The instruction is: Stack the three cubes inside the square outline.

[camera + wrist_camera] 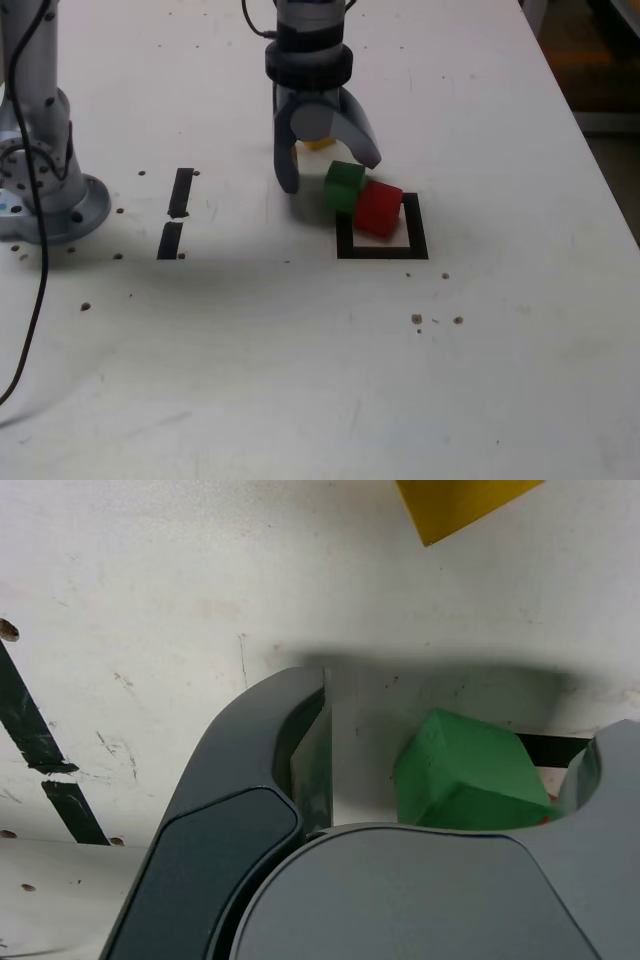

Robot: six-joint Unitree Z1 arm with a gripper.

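Exterior view: my gripper (328, 170) points down at the white table (300, 380), its curved grey jaws spread around the matte green cube (344, 187) without pinching it. That cube leans tilted against the red cube (378, 208), which sits partly inside the black tape square (382, 248). Behind my jaws lies the yellow cube (462, 504).

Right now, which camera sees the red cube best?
The exterior view: the red cube shows whole there, lying mostly inside the square outline, against the green cube. The wrist view shows at most a red sliver beside the green cube.
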